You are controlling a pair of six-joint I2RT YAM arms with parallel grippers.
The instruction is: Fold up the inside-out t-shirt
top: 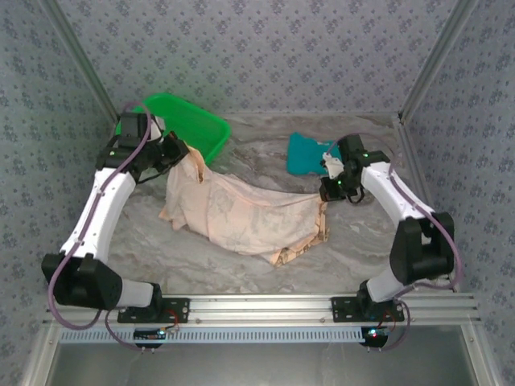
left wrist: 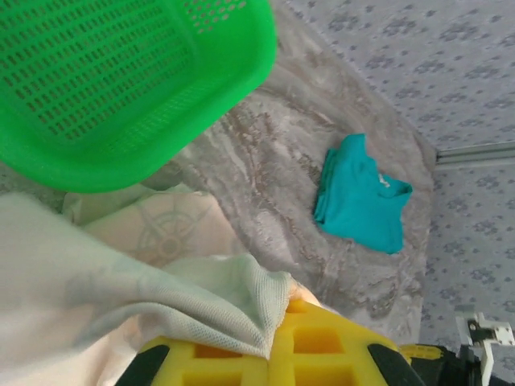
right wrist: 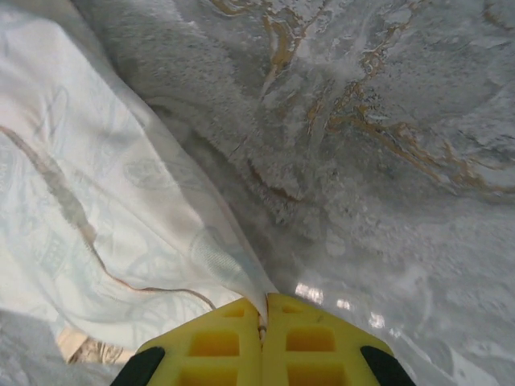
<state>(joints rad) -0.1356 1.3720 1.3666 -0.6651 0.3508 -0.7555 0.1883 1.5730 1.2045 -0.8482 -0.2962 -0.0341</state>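
We see a small robot test booth, like a corner of a lab, not a home. Walls (top: pixel 265 48) with a gray flower pattern close in the table (top: pixel 241 269), and metal posts (top: pixel 80 60) stand in the corners. The table cover looks like gray marble. A left arm (top: pixel 100 209) and a right arm (top: pixel 402 201), white and black with wires along them, are bolted to a metal rail (top: pixel 265 305) at the near edge. The yellow left claw (left wrist: pixel 278 338) and right claw (right wrist: pixel 263 310) each pinch the inside-out t-shirt (top: pixel 241 213). A green plastic basket (top: pixel 193 125) and a folded teal garment (top: pixel 306 153) lie at the back.
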